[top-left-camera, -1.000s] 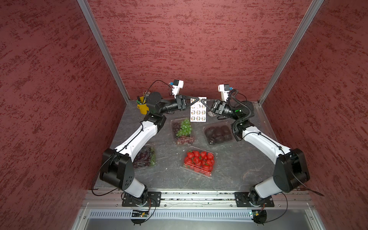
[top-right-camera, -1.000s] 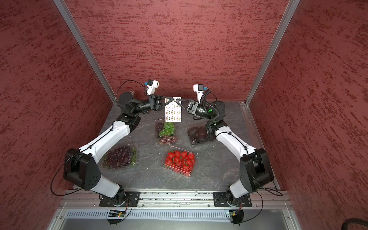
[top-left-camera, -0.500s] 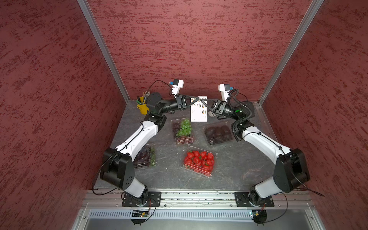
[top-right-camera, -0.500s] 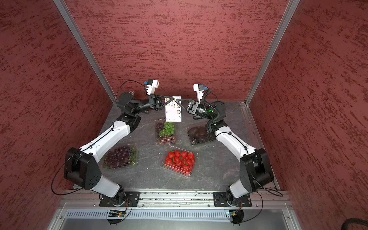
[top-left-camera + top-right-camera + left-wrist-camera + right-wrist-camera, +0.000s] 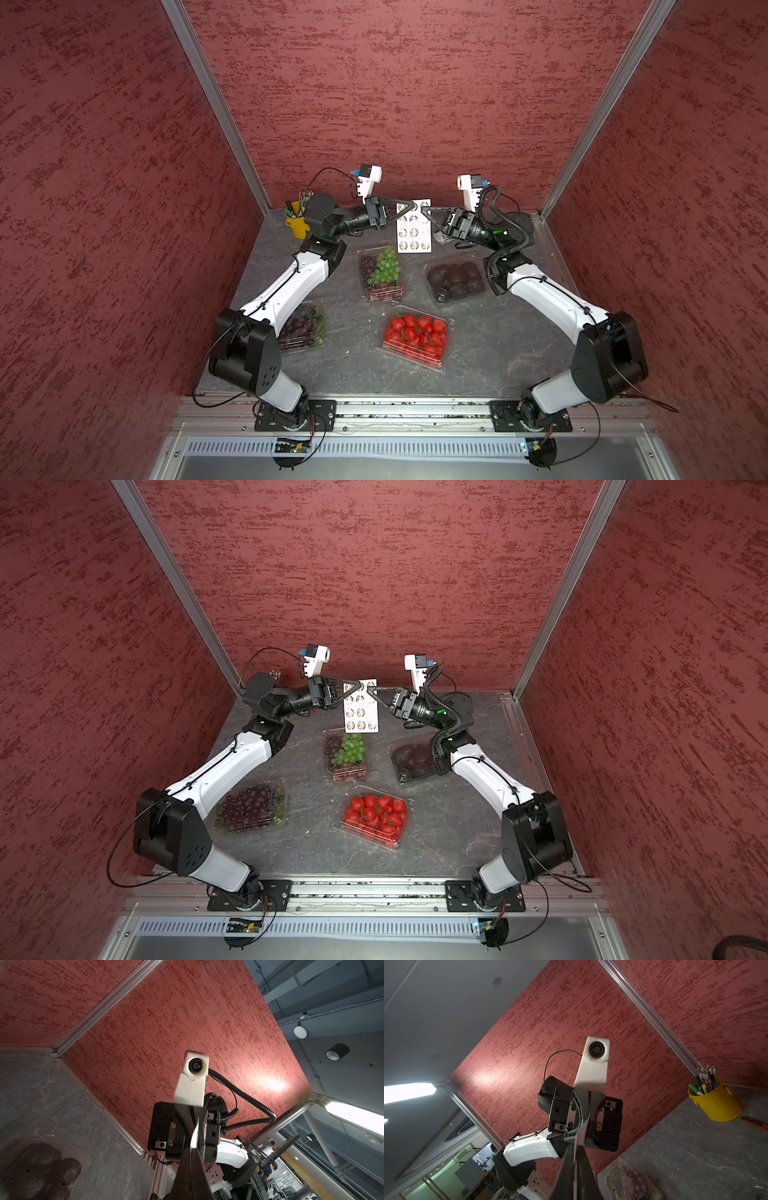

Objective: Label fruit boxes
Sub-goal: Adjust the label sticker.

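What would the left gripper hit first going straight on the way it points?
The left gripper pinches the sticker sheet; just beyond, it would probably meet the right gripper facing it, depth unclear.

Four clear plastic boxes lie flat, lids down, all apart. The strawberry box (image 5: 415, 336) sits middle front, slightly skewed. The green-and-purple grape box (image 5: 381, 272) lies just behind it, the dark round-fruit box (image 5: 456, 276) to that one's right, and the dark grape box (image 5: 251, 807) front left.
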Controlling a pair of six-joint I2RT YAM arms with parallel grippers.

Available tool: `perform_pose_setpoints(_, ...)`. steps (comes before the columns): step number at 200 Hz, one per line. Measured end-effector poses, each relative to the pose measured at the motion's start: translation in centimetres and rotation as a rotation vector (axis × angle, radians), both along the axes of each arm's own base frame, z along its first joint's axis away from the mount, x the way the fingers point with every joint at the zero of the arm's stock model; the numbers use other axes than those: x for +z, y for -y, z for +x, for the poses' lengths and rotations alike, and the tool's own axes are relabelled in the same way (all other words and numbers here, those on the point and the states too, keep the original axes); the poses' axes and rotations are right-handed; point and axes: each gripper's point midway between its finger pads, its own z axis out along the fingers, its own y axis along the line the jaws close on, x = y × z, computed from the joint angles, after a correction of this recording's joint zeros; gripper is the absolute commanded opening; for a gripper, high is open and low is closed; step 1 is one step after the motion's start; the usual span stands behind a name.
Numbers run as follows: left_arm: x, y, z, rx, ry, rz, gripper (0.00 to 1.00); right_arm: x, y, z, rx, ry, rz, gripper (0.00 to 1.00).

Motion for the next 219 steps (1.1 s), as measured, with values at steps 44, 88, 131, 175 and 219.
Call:
perform_pose_setpoints(44,0.0,0.3,-0.3,-0.009,0.001,0.0,0.0,0.1,0.0,-0.1,0.005,0.003,0.0,0.0)
perform_pose_setpoints(88,0.2,0.7,-0.7,-0.023,0.002,-0.006,0.0,0.2,0.0,-0.3,0.013,0.015,0.001,0.0)
perform_pose_setpoints(131,0.2,0.9,-0.8,-0.032,0.0,-0.012,0.0,0.3,0.1,-0.4,0.015,0.021,0.003,0.0)
perform_pose_setpoints(175,0.5,0.9,-1.0,-0.037,0.006,-0.022,0.0,0.2,0.1,-0.4,0.015,0.02,0.002,0.0)
perform_pose_setpoints(219,0.7,0.9,-1.0,-0.038,0.011,-0.027,0.0,0.2,0.1,-0.4,0.013,0.022,0.0,0.0)
